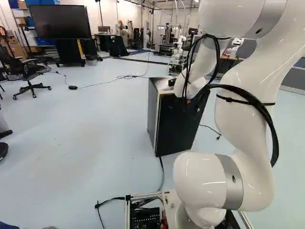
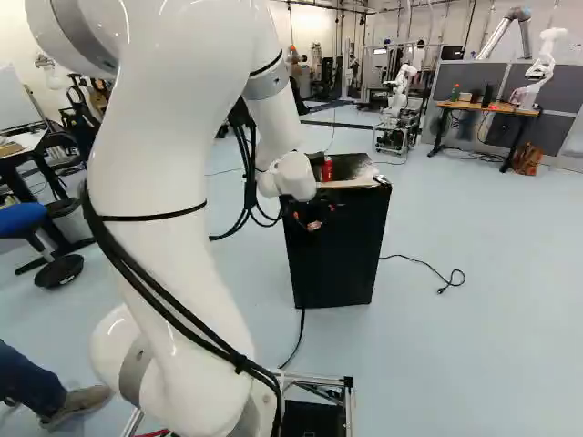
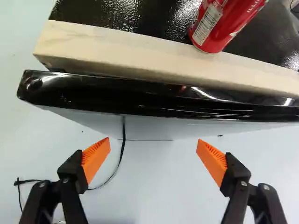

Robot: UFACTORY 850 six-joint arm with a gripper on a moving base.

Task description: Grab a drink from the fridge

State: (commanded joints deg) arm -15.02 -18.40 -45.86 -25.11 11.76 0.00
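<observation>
At the front of the fridge my gripper [image 2: 313, 218] shows in the right base view, close to the upper door. The small black fridge [image 2: 337, 259] stands on the floor ahead, its door side facing the base. A red can [image 2: 327, 169] rests on its top. In the wrist view the gripper [image 3: 153, 148] is open, its orange pads wide apart with nothing between them. Ahead of the fingers runs the door's glossy black top edge [image 3: 154, 100], with a pale wooden strip [image 3: 140, 53] behind it. Beyond that strip is the red can [image 3: 216, 25]. The fridge's inside is hidden.
Cables lie on the floor beside the fridge [image 1: 178, 124]. A large screen [image 1: 59, 21] and an office chair [image 1: 29, 71] stand farther left. Another robot [image 2: 398, 96] is beyond the fridge, and a desk [image 2: 487, 108] stands at the far right. A person's leg [image 2: 35, 378] shows near the base's left.
</observation>
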